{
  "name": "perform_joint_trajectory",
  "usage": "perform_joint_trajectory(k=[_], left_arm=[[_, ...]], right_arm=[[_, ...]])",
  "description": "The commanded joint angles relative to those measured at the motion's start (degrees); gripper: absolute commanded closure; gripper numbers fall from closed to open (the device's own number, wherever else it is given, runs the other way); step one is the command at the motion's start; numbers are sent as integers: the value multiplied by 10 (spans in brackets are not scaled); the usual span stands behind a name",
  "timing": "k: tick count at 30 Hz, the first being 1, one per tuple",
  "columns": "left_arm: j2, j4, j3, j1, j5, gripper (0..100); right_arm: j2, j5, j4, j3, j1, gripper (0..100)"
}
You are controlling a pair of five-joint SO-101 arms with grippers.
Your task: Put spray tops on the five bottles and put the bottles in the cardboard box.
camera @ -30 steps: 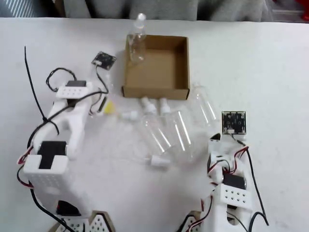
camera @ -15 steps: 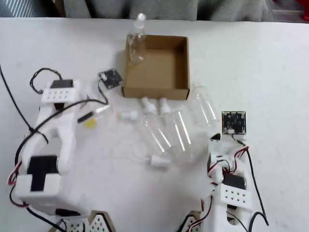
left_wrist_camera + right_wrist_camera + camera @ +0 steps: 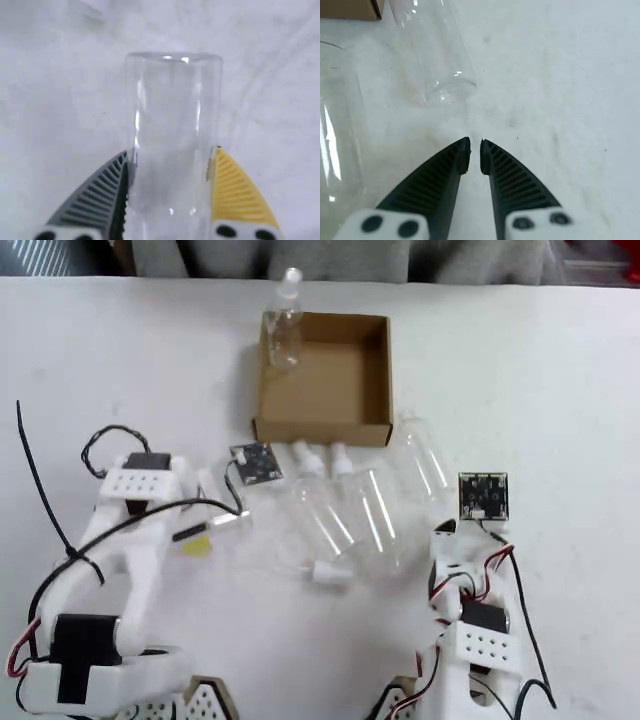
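Observation:
My left gripper [image 3: 170,152] is shut on a clear bottle [image 3: 172,115], its grey and yellow fingers pressed against the two sides. In the high view that gripper [image 3: 203,532] hangs left of the bottle group. Two clear bottles without spray tops [image 3: 322,508] [image 3: 368,502] lie side by side in front of the cardboard box [image 3: 325,430]. Another clear bottle [image 3: 424,458] lies to their right. One bottle [image 3: 283,335] leans in the box's back left corner. Loose white spray tops lie near them. My right gripper [image 3: 472,150] is shut and holds nothing, low over bare table.
The right arm [image 3: 472,615] sits folded at the front right, with its camera board [image 3: 484,494] beside the bottles. Cables [image 3: 45,490] trail from the left arm. In the right wrist view a clear bottle [image 3: 435,60] lies ahead and to the left of the fingertips.
The left arm has drawn back from beside the box toward the table's front, and its camera board has swung right, over the spot in front of the box. The right arm has kept still.

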Motion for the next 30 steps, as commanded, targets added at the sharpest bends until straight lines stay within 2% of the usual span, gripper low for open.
perform_joint_trajectory(k=[1, 13, 21, 30], left_arm=[[-30, -14, -4, 1, 15, 779], [-31, -5, -37, 3, 25, 772], [-29, 86, -112, 3, 23, 616], [-31, 164, -178, 0, 26, 604]], right_arm=[[-7, 5, -9, -6, 0, 974], [-7, 5, -10, -6, -2, 974], [-7, 5, -10, -6, -3, 974], [-7, 5, -10, -6, -3, 973]])
